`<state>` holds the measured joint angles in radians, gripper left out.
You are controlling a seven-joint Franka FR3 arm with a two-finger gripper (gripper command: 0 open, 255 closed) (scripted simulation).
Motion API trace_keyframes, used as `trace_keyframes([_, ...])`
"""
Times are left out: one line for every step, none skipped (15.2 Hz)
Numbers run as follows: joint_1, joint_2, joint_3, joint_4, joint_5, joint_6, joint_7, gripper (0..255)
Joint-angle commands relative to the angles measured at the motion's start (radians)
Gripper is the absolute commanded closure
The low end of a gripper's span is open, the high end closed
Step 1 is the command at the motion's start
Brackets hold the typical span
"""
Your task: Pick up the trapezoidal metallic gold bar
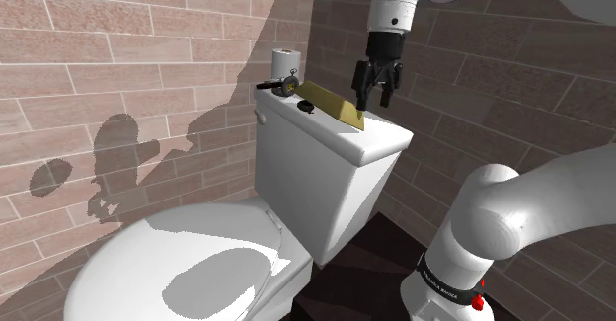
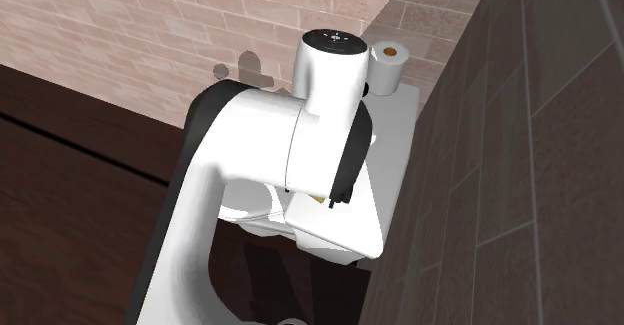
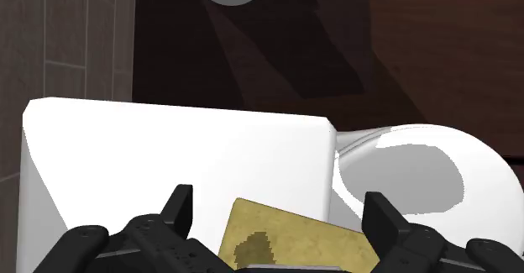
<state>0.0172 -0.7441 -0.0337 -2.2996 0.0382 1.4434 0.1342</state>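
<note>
The bar (image 1: 331, 103) lies flat on the toilet's tank lid (image 1: 380, 139). Its long axis runs along the lid, from the roll (image 1: 285, 61) and a small dark thing (image 1: 282, 84) at the far end toward the end nearer the stand. The gripper (image 1: 374, 99) hangs over that nearer end, so the bar sits directly below it and stretches away toward the roll. In the wrist view the fingers (image 3: 179, 206) are spread wide, one on each side of the bar's width, and neither appears to touch it. They look lined up to close across the short axis, once lowered. The arm comes in from above the shoulder view's right, its last link close to upright and the hand pointing straight down at the lid. Nothing is grasped yet.
</note>
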Motion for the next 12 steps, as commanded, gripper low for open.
trace_keyframes([0.0,0.0,0.0,0.0,0.0,0.0,0.0,0])
trace_keyframes([-0.005,0.05,0.089,0.05,-0.075,-0.015,0.069,0])
trace_keyframes([-0.014,0.106,0.179,0.101,-0.154,-0.038,0.139,0])
trace_keyframes([-0.026,0.17,0.27,0.151,-0.237,-0.07,0.211,0])
trace_keyframes([-0.039,0.241,0.361,0.2,-0.326,-0.111,0.285,0])
trace_keyframes([-0.053,0.322,0.451,0.249,-0.42,-0.164,0.361,0])
trace_keyframes([-0.066,0.415,0.54,0.299,-0.52,-0.231,0.441,0])
trace_keyframes([-0.075,0.521,0.626,0.348,-0.626,-0.315,0.524,0])
trace_keyframes([-0.069,0.539,0.633,0.356,-0.643,-0.33,0.538,0])
trace_keyframes([-0.066,0.54,0.63,0.344,-0.64,-0.32,0.546,0])
trace_keyframes([-0.064,0.54,0.629,0.332,-0.637,-0.31,0.554,0])
trace_keyframes([-0.063,0.541,0.628,0.32,-0.634,-0.3,0.562,0])
